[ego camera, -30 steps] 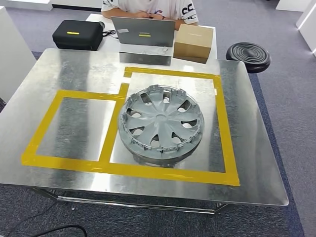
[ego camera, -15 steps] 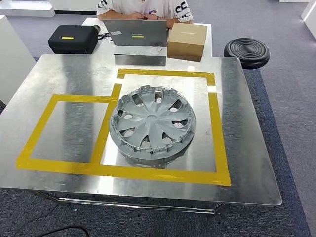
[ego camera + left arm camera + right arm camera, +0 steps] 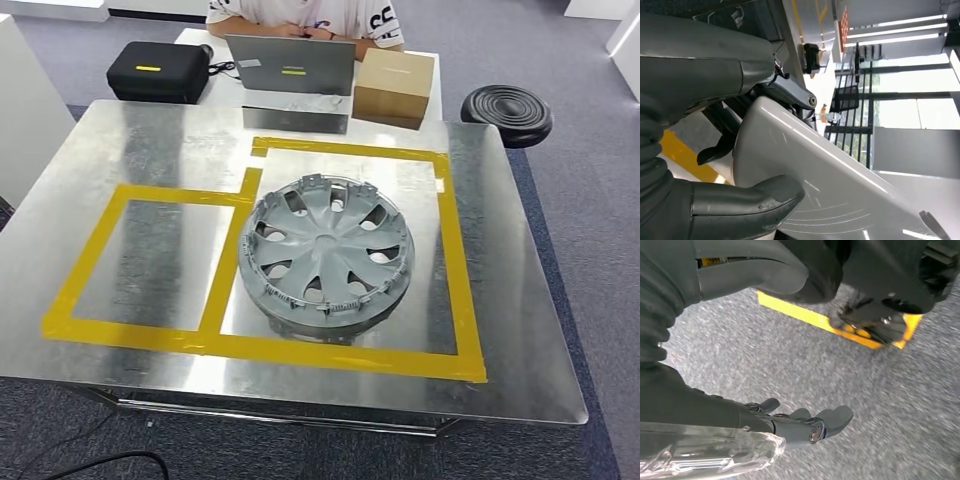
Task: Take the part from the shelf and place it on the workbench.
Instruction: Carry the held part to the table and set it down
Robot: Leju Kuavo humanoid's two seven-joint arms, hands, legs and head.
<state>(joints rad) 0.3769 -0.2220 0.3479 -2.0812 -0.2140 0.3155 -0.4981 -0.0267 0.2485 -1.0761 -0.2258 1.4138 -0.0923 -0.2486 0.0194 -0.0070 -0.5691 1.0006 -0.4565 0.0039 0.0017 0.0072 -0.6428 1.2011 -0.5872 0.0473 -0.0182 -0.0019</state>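
Flat on the workbench [image 3: 513, 330] lies the hubcap [image 3: 327, 257], centre-right, tape [image 3: 462, 270] around; left hand gripping a glossy light-grey panel, right hand spread, holding nothing.

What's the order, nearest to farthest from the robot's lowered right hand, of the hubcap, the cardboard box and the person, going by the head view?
The right hand hangs low over the carpet, on the robot's side.
1. Hubcap, mid-table, inside the yellow tape.
2. Cardboard box, beyond the far edge of the table, rightward.
3. Person, farthest back, behind the box.
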